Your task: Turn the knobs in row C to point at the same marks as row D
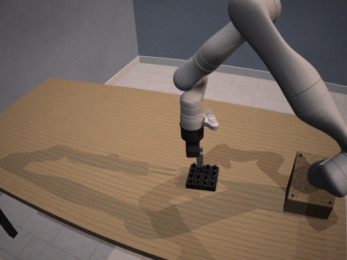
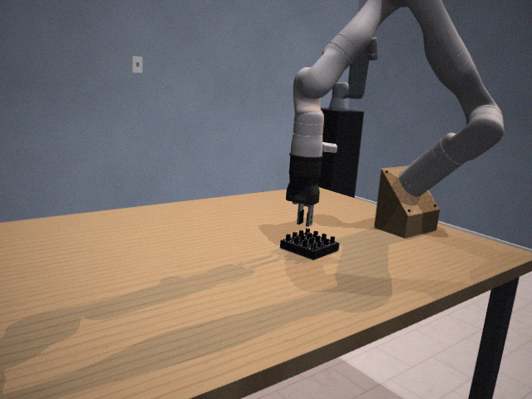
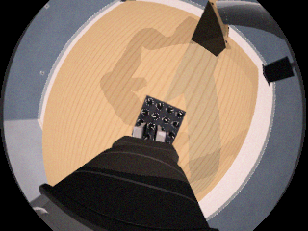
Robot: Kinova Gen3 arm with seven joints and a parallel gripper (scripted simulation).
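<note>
The black knob box stands on its feet on the wooden table, with several small black knobs on top. It also shows in the exterior view and in the wrist view. The knob lines and marks are too small to read. My gripper points straight down and hangs just above the box's rear-left knobs in the top view. A gap shows between its fingertips and the knob tops. The fingers stand partly apart with nothing between them. In the wrist view the fingertips lie at the near edge of the box.
The arm's wooden mounting block stands on the table to the right of the box, also seen in the exterior view. A tall black cabinet stands behind the table. The arm's links pass high over the right side.
</note>
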